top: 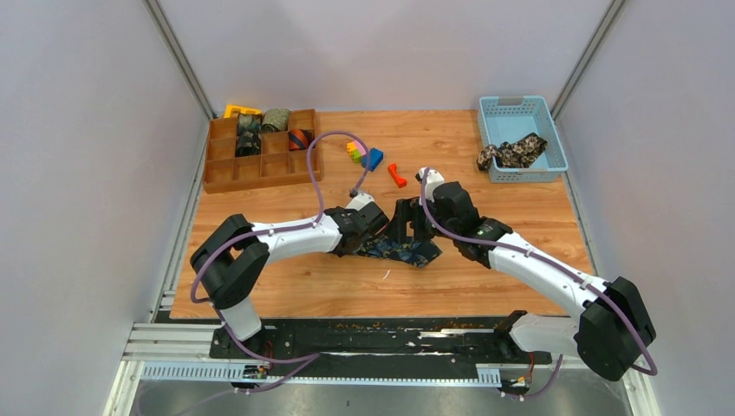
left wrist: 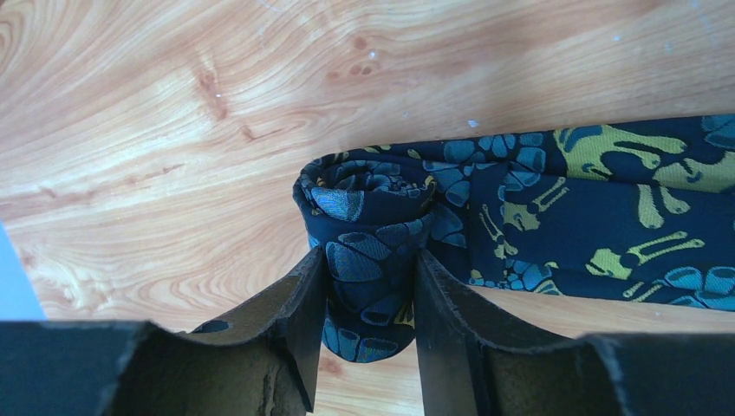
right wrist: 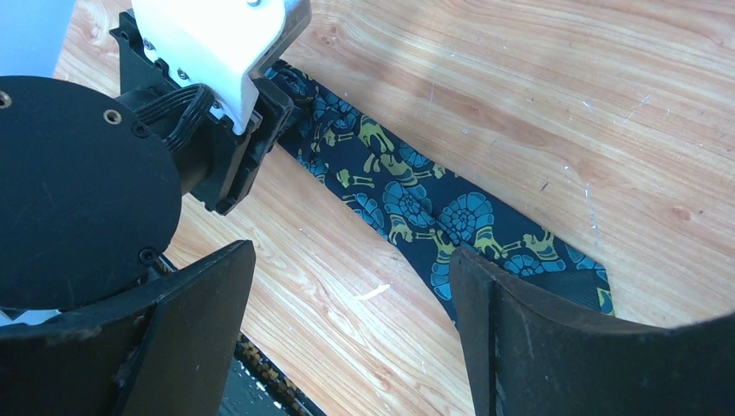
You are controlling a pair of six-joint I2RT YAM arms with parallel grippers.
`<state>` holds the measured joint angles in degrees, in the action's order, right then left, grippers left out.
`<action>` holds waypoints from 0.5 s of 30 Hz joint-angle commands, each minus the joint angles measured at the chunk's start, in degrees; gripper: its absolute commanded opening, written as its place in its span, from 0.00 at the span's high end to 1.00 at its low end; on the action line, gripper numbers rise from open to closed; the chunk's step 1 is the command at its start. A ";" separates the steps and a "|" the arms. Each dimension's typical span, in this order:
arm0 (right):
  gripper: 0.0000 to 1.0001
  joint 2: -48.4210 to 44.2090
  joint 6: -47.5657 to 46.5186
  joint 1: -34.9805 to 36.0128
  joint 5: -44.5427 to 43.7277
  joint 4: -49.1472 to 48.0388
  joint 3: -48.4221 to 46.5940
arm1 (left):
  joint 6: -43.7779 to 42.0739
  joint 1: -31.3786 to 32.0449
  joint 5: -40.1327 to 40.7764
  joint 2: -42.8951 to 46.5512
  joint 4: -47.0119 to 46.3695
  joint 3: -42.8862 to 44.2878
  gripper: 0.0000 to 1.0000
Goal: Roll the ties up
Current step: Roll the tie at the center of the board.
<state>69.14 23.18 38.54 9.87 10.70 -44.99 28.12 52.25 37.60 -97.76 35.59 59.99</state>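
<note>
Where the navy tie [left wrist: 555,217] has been wound into a small coil [left wrist: 364,195] at one end, my left gripper [left wrist: 370,260] is clamped on it. One finger presses each side of the roll, and the gold and teal pattern bulges out between them. The coil sits on the wooden table [top: 286,286], and the rest of the tie runs flat away from it toward my right arm.

My right gripper [right wrist: 351,269] hangs over that flat stretch with its fingers spread wide and nothing between them. From its wrist camera the tie lies slantwise across the wood, starting at my left gripper and passing beneath my right-hand finger [right wrist: 520,329]. That finger does not touch the cloth.

At the far left corner of the table stands a wooden tray [top: 221,178] of small compartments, with rolled ties [top: 276,120] in its back cells. A blue basket [top: 546,113] at the far right holds a crumpled black and tan floral tie [top: 511,153], one end draped over its left rim. Between tray and basket lie a few coloured plastic blocks [top: 368,156].
</note>
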 commanded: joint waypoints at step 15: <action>0.16 -0.39 2.19 -0.16 0.07 -1.28 0.08 | 3.70 0.67 -14.00 2.83 -4.42 2.66 0.41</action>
<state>69.01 23.79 38.54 9.93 11.60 -44.93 29.89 52.47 29.06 -97.41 34.50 61.56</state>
